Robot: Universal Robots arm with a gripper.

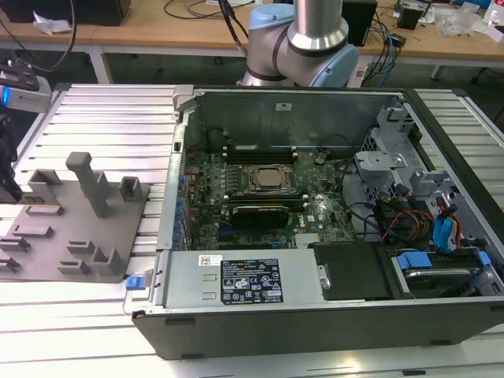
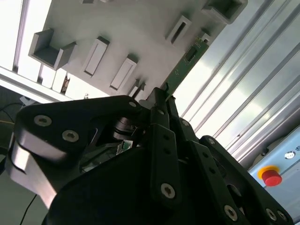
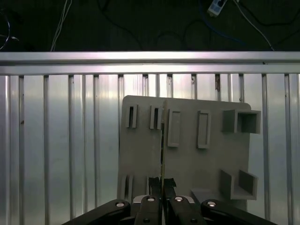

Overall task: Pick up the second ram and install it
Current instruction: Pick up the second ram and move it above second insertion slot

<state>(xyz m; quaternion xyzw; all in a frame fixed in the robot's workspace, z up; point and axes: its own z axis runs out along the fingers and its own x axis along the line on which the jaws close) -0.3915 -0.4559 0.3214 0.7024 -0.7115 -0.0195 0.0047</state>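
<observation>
The ribbed table [image 1: 102, 110] carries an open case [image 1: 315, 307] across its middle and toward the exterior view's right. A grey plate [image 1: 118, 228] of slots and posts lies at the table's edge on the exterior view's left. The arm [image 1: 315, 31] rises behind the case's far wall. Inside the case, the socket [image 1: 264, 179] sits mid-board.

Both wrist views look down on the plate. There the gripper [image 2: 161, 96] [image 3: 162, 183] hangs over the plate's mid-line, between its rows of slots. The jaws are clenched on the ram [image 2: 187, 58], which they pinch near its middle. One end of the green stick reaches out toward the plate's edge, where the ribs begin. In the first wrist view the ram [image 3: 161, 145] shows edge-on as a thin line running straight out from the fingertips. I cannot tell whether its far end is free of the plate or touches it.

The step in hand looks to be the pick-up, with the grip made. To do it well, the stick should stay square in the pinch, in line with the fingers as it is now. Any lift should go straight away from the plate, so the far end neither drags on a slot wall nor swings. A grip this near the middle leaves some of the stick on both sides of the fingers, so slow, even motion is the safer choice.
</observation>
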